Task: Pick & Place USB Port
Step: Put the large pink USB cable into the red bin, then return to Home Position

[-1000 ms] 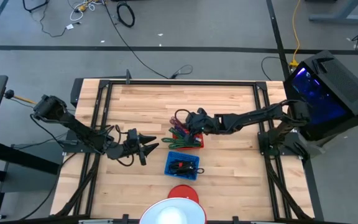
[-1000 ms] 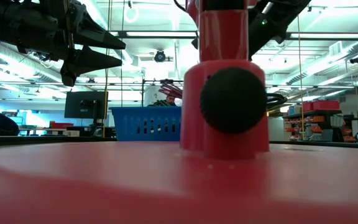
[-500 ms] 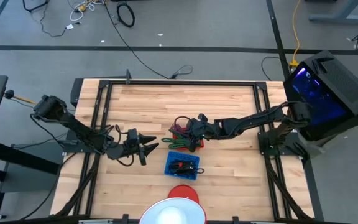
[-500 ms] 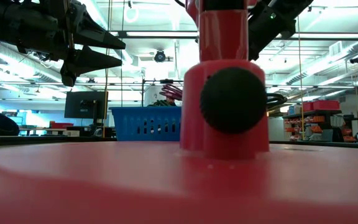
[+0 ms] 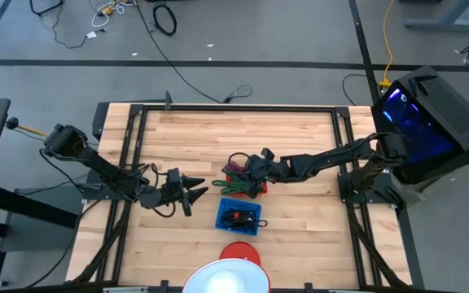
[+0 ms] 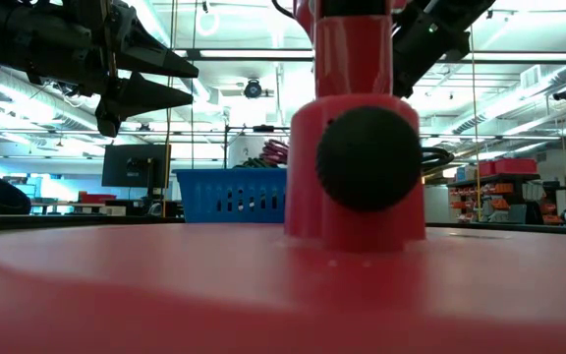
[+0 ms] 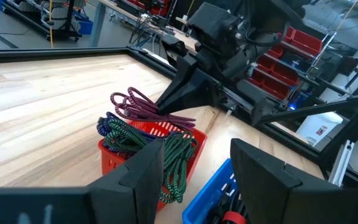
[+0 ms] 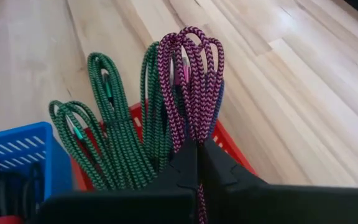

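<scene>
Pale wood planks make up the surface [image 5: 300, 138], framed in black rails. Near the middle of the high frame the right tool [image 5: 251, 169] sits over the red basket [image 5: 255, 189], its fingers [image 8: 188, 165] pressed together on a pink braided USB cable [image 8: 188, 81], whose loops stand up above the fingertips in the right wrist picture. Green braided cables [image 8: 114, 124] hang in the same basket beside the pink one, and a blue-purple coil [image 7: 118, 134] shows on the basket's side in the left wrist picture. Just below the red basket in the high frame lies the blue basket [image 5: 226, 220], with dark cables inside. A red object [image 5: 238, 252] with a round black knob [image 6: 367, 157] stands at the lower middle of the high frame and fills most of the low picture. The left tool [image 5: 195, 190] hangs over bare wood in the left-centre of the high frame, its fingers [image 7: 145, 174] spread apart and holding nothing
</scene>
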Available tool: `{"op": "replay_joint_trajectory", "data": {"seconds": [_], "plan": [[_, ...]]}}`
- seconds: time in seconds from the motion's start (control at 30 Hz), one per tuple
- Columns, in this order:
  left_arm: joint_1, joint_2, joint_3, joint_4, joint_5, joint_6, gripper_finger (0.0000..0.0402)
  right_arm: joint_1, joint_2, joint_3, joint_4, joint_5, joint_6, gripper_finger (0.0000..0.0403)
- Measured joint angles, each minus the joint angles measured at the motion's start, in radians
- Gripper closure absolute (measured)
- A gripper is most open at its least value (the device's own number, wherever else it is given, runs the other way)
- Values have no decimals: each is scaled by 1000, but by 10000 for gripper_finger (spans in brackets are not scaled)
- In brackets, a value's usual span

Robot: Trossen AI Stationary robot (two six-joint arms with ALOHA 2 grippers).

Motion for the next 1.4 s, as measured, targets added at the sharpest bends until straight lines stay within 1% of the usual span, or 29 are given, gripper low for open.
{"op": "replay_joint_trajectory", "data": {"seconds": [0.13, 0.2, 0.37, 0.57, 0.77, 0.97, 1.03, 1.13, 1.2, 1.27, 1.3, 1.33, 1.4], "plan": [[0, 0, 0, 0, 0, 0, 211, 1, 4, 0, -5, 6, 1, 401], [0, 0, 0, 0, 0, 0, 211, 1, 5, 0, -7, 6, 1, 393], [0, 0, 0, 0, 0, 1, 211, 1, 5, 0, -12, -22, -7, 355], [0, 0, 0, 0, 0, 1, 211, 1, 5, 0, 10, -11, -21, 313], [0, 0, 0, 0, 0, 1, 211, -1, 5, 0, 108, -11, -94, 286], [0, 0, 0, 0, 0, 2, 211, -28, 5, 0, 218, -20, -192, 272], [0, 0, 0, 0, 0, 7, 211, -43, 5, 0, 246, -46, -205, 271], [2, 0, 0, 2, -18, 18, 211, -65, 5, 0, 304, -117, -247, 271], [15, 0, 0, 20, -65, 69, 211, -74, 4, 0, 365, -156, -299, 271], [43, 0, 0, 79, -104, 179, 211, -82, -8, 0, 428, -202, -347, 270], [60, 0, 0, 126, -104, 245, 211, -86, -18, 0, 463, -227, -371, 270], [81, 0, 0, 181, -85, 314, 211, -91, -35, 0, 487, -250, -390, 270], [117, -11, 0, 310, 10, 459, 211, -102, -80, 0, 504, -298, -422, 270]]}}
